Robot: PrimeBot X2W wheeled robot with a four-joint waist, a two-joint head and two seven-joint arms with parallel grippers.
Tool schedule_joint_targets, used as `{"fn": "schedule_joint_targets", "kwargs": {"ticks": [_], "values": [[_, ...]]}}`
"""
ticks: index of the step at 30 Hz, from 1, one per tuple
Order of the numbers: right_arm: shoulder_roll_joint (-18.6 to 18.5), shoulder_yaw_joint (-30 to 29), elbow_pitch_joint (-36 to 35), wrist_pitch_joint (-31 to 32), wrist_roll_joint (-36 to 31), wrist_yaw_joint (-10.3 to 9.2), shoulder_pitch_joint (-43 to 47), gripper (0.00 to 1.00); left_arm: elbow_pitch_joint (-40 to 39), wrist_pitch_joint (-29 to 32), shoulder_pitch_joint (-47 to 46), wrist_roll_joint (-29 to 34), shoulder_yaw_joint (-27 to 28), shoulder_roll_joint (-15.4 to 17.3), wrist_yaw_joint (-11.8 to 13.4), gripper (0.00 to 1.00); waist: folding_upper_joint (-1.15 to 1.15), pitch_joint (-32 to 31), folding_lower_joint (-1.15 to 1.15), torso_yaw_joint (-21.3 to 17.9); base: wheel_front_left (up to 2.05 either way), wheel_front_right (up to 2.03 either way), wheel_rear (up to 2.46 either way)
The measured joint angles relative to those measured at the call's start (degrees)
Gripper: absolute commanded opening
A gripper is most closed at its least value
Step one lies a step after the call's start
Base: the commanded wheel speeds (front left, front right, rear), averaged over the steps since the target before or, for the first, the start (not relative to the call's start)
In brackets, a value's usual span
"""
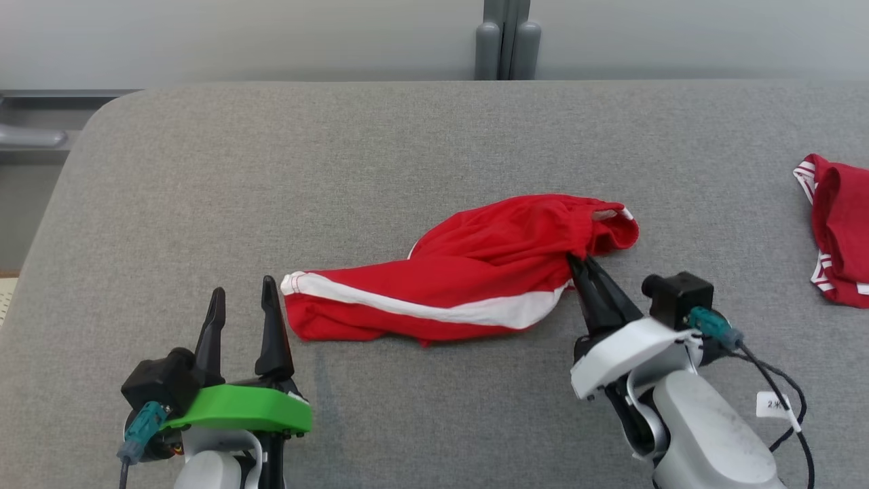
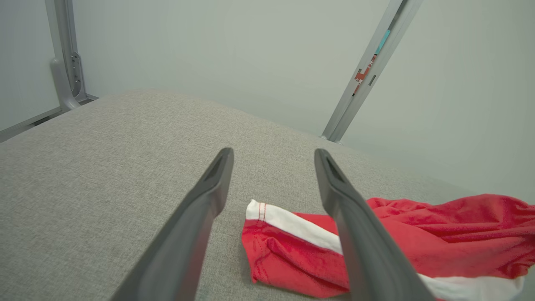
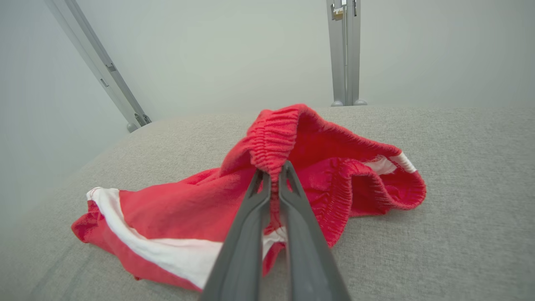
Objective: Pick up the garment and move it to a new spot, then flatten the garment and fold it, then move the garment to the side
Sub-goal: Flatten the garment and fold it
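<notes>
Shorts (image 1: 468,285), red with a white stripe (image 1: 434,311) down the side, lie crumpled near the middle of the grey pad (image 1: 407,149). They stretch from a leg hem (image 1: 293,282) at the robot's left to the gathered waistband (image 3: 273,138) at its right. The cloth is twisted and bunched, not flat, and the waistband end stands up a little off the pad while the rest rests on it.

The right gripper (image 1: 582,266) reaches in from the lower right, and its fingers are pinched narrow on the elastic waistband. In the right wrist view the two dark fingers meet with a fold of red elastic caught between their tips, and the waistband opening gapes just beyond them. A white label (image 3: 391,164) shows inside that opening.

The left gripper (image 1: 244,285) sits low at the left with its fingers spread wide and nothing between them. It is just beside the leg hem but apart from it. In the left wrist view the hem and the start of the stripe lie on the pad beyond the gap between the fingers, and the right finger partly covers the cloth.

A second red garment (image 1: 842,238) with white trim lies at the far right edge of the pad, well apart from the shorts. Behind the pad stand a pale wall and a grey post (image 1: 506,41)
</notes>
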Motion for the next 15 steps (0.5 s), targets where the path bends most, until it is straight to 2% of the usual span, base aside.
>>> {"fn": "schedule_joint_targets", "kwargs": {"ticks": [3, 6, 10, 15], "values": [[0.29, -1.97, -0.40, 1.62, 0.32, 0.00, -2.85, 0.00, -0.60, 0.00, -0.09, 0.23, 0.09, -0.14, -0.13, 1.00, 0.00, 0.57, 0.00, 0.38, 0.00, 0.00, 0.00], [0.89, -4.67, 2.13, 3.36, 0.85, 0.00, -7.71, 0.00, -1.07, 0.00, -0.65, 0.38, -0.25, -0.20, -0.58, 1.00, 0.00, 1.20, 0.00, 1.36, 0.00, 0.00, 0.00], [1.47, -7.73, 9.22, 4.75, -0.73, 0.00, -13.70, 0.00, -1.60, 0.00, -2.14, 0.55, -1.35, -0.31, -0.97, 1.00, 0.00, 2.24, 0.00, 3.35, 0.00, 0.00, 0.00], [1.21, -13.06, 20.06, 4.48, -6.14, 0.00, -19.80, 0.00, -2.18, 0.00, -3.68, -0.27, -4.30, -0.35, -0.98, 1.00, 0.00, 3.81, 0.00, 6.17, 0.00, 0.00, 0.00]]}}
